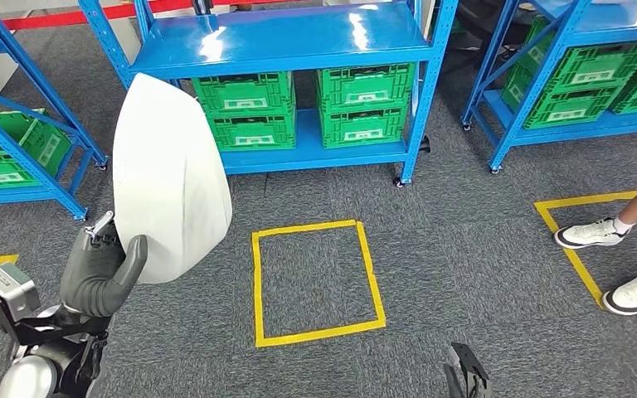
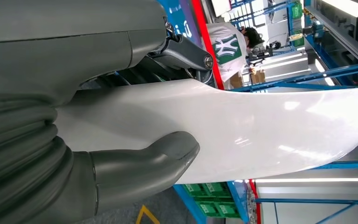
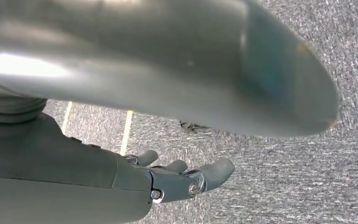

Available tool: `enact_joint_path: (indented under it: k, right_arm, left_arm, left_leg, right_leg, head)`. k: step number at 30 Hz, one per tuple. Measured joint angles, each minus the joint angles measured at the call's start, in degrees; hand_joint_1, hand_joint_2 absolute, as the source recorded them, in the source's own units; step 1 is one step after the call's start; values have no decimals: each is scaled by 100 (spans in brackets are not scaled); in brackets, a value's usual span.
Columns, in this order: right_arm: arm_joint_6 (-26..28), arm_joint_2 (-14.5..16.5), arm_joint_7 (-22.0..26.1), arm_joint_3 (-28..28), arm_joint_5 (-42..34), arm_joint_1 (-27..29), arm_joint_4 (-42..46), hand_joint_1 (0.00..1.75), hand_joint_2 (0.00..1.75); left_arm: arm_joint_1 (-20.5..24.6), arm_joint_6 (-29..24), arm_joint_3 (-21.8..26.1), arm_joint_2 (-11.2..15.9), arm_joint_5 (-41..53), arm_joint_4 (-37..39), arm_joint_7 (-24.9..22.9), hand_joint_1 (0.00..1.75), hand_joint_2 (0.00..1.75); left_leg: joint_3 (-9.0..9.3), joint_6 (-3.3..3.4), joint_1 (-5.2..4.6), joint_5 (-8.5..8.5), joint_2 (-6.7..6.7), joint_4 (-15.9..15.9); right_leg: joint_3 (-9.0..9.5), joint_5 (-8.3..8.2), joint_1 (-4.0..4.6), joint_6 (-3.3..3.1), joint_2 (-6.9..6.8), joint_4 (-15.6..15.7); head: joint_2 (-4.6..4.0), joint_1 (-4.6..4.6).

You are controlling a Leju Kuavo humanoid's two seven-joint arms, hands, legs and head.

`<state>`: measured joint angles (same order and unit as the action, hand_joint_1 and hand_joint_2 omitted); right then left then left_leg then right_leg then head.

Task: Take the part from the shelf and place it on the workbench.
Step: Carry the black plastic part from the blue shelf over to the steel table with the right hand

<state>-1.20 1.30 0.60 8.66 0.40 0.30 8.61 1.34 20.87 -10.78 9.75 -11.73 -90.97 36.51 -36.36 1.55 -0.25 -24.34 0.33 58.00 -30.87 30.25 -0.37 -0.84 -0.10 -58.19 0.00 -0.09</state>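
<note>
A large white curved panel, the part [image 1: 170, 178], stands upright in my left hand [image 1: 99, 269] at the lower left of the head view. My thumb lies on its near face and the other fingers are behind it. The left wrist view shows the same part [image 2: 261, 130] as a glossy white sheet pinched between the thumb [image 2: 168, 156] and the darker fingers above. My right hand [image 3: 177, 179] hangs over grey carpet with its fingers stretched out and nothing in them; its dark tip [image 1: 467, 365] shows at the bottom edge of the head view.
Blue shelves [image 1: 299, 41] with green crates [image 1: 245, 108] stand ahead, more at left [image 1: 8, 149] and right [image 1: 597, 75]. A yellow taped square [image 1: 315, 282] marks the carpet. A person's legs in white shoes [image 1: 593, 234] stand at the right on another yellow outline.
</note>
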Motion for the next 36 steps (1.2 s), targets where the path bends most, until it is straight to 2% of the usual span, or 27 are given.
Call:
enact_joint_path:
  k: [5, 14, 18, 24, 25, 26, 27, 28, 30, 31, 32, 33, 35, 36]
  right_arm:
    - [9, 34, -24, 0, -11, -1, 0, 0, 0]
    - [22, 47, -47, 5, -50, -23, 0, 0, 0]
    - [50, 64, -159, 28, -104, -33, 0, 0, 0]
    - [59, 113, -230, 96, -162, -39, 0, 0, 0]
    - [60, 117, -232, 101, -163, -39, 0, 0, 0]
    - [61, 117, -234, 103, -164, -39, 0, 0, 0]
    - [62, 118, -235, 105, -165, -39, 0, 0, 0]
    - [63, 119, -236, 107, -167, -39, 0, 0, 0]
    - [64, 122, -238, 107, -169, -37, 0, 0, 0]
    - [64, 121, -238, 108, -170, -36, 0, 0, 0]
    - [65, 120, -238, 108, -170, -35, 0, 0, 0]
    - [66, 117, -238, 109, -170, -36, 0, 0, 0]
    - [65, 117, -238, 109, -170, -48, 0, 0, 0]
    - [64, 128, -235, 110, -168, -61, 1, 0, 0]
  left_arm:
    - [-2, 0, -4, -2, -14, 0, 8, 175, 175]
    - [7, 8, -4, -15, -13, 0, -1, 175, 175]
    - [37, 59, -4, -40, -12, 0, -8, 175, 175]
    - [81, 94, -4, -48, -12, -1, -13, 175, 175]
    - [85, 94, -4, -50, -12, -2, -14, 175, 175]
    - [91, 94, -4, -57, -12, -4, -14, 175, 175]
    - [101, 94, -4, -66, -12, -5, -14, 175, 175]
    - [110, 94, -4, -77, -12, -4, -16, 175, 175]
    - [125, 94, -3, -97, -11, 4, -18, 175, 175]
    - [124, 94, -3, -105, -11, 10, -20, 175, 175]
    - [124, 94, -4, -112, -10, 15, -22, 175, 175]
    - [124, 94, -4, -119, -10, 18, -25, 175, 175]
    - [125, 94, -3, -133, -10, 19, -32, 175, 175]
    - [122, 94, -1, -135, -9, 18, -34, 175, 175]
  left_leg:
    - [-19, -170, 6, 141, -8, -83]
    - [-42, -233, 7, 151, -12, -89]
    - [-67, -229, 3, 145, -15, -68]
    - [-106, -145, -22, 110, -16, -18]
    - [-88, -125, -3, 131, -14, -58]
    - [-65, -104, 16, 158, -10, -112]
    - [-46, -80, 38, 190, -5, -166]
    - [-36, -64, 61, 217, 1, -204]
    - [-70, -54, 62, 236, 5, -199]
    - [-99, -61, 66, 241, 5, -181]
    - [-135, -72, 76, 247, 16, -151]
    - [-177, -88, 92, 251, 27, -110]
    - [-272, -153, 132, 242, 65, 18]
    - [-310, -200, 136, 220, 83, 98]
  right_leg:
    - [-70, -59, 8, -50, -1, -8]
    - [-95, -64, 9, -53, -1, -13]
    - [-107, -73, 2, -32, -2, -11]
    - [-110, -92, -27, 64, -8, 5]
    - [-102, -88, -28, 86, -8, 5]
    - [-109, -46, -23, 109, -4, -33]
    - [-155, 64, -19, 133, 0, -162]
    - [-253, 240, -21, 155, 4, -410]
    - [-551, 656, -41, 203, 8, -1115]
    - [-663, 778, -57, 225, 8, -1393]
    - [-685, 790, -73, 249, 6, -1486]
    - [-600, 703, -89, 274, -1, -1364]
    - [-204, 406, -125, 325, -98, -684]
    - [-74, 296, -140, 324, -177, -399]
  head:
    - [0, -2]
    - [0, 0]
    - [0, 0]
    - [0, -1]
    - [0, -1]
    - [0, 0]
    - [0, 3]
    - [0, 8]
    - [0, 15]
    - [0, 15]
    - [0, 15]
    - [0, 16]
    - [0, 17]
    - [0, 28]
